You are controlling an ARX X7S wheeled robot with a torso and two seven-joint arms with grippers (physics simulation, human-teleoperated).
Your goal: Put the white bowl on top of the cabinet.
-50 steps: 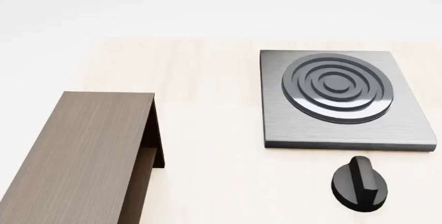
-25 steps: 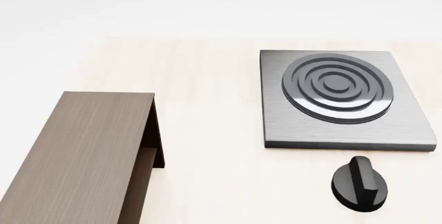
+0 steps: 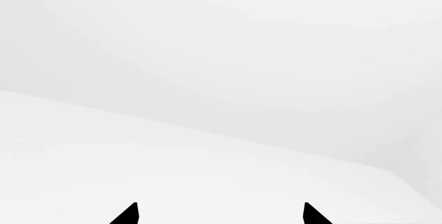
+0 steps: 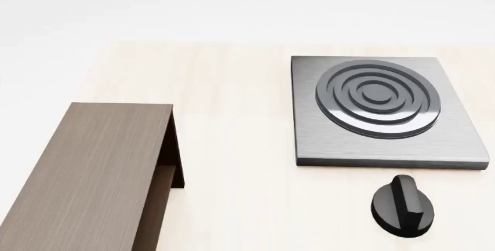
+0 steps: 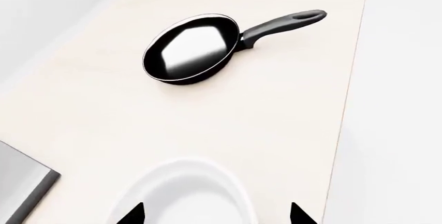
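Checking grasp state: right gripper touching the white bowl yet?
Cannot tell. In the right wrist view the right gripper shows only fingertips straddling the white bowl; no contact or gap plainly visible.

Matt brown wood-grain cabinet (image 4: 93, 170), brushed grey metal stove plate (image 4: 383, 112), glossy white bowl (image 5: 181, 198), shiny black pan (image 5: 193, 48).

The cabinet (image 4: 85, 170) stands at the near left, its flat top bare. Between it and the stove plate (image 4: 383, 112) at the far right runs a wide bare strip of tabletop (image 4: 232, 117). A black knob (image 4: 402, 206) stands up just near of the stove plate. In the right wrist view the frying pan (image 5: 192, 49) lies well apart from the white bowl (image 5: 183, 195), with bare tabletop between them.
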